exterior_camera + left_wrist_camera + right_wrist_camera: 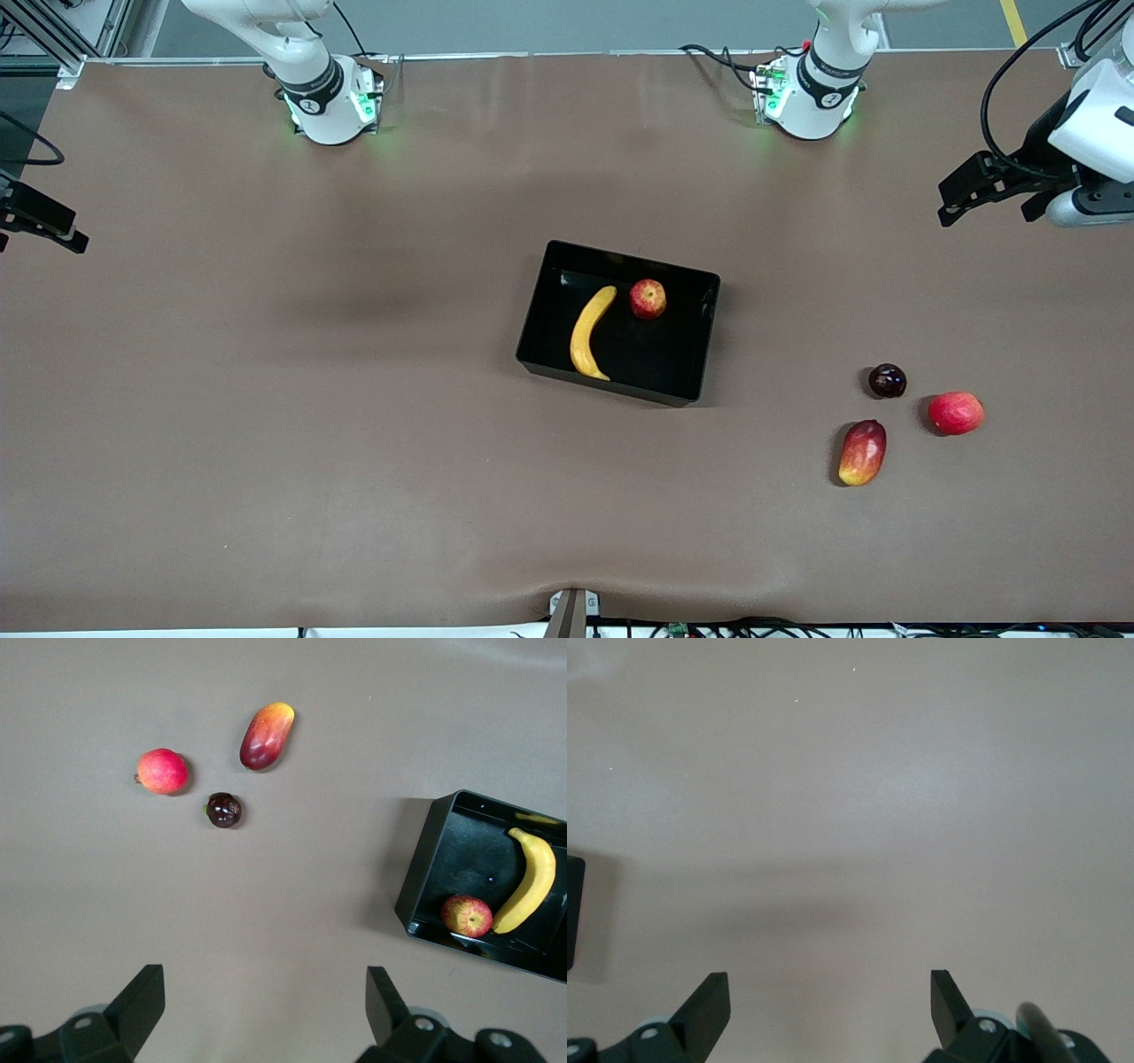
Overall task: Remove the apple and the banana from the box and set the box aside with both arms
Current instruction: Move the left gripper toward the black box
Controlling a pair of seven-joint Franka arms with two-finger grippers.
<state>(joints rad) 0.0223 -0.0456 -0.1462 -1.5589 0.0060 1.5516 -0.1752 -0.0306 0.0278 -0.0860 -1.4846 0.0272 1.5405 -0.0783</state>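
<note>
The black box (700, 354) stands in the middle of the table. Inside it lie the yellow banana (591, 332) and, beside that, the small red apple (648, 299). The left wrist view shows the same box (421, 886), banana (530, 879) and apple (467, 915). My left gripper (957, 199) hangs open and empty in the air over the left arm's end of the table, its fingers wide apart over bare mat (266, 992). My right gripper (53, 226) is raised at the right arm's end, open and empty (830, 997); a corner of the box (573, 912) shows at that view's edge.
Three loose fruits lie toward the left arm's end, nearer the front camera than the box: a red-and-yellow mango (862, 452), a dark plum (887, 380) and a plain red fruit (956, 413). The arm bases (332, 102) (806, 97) stand along the table's back edge.
</note>
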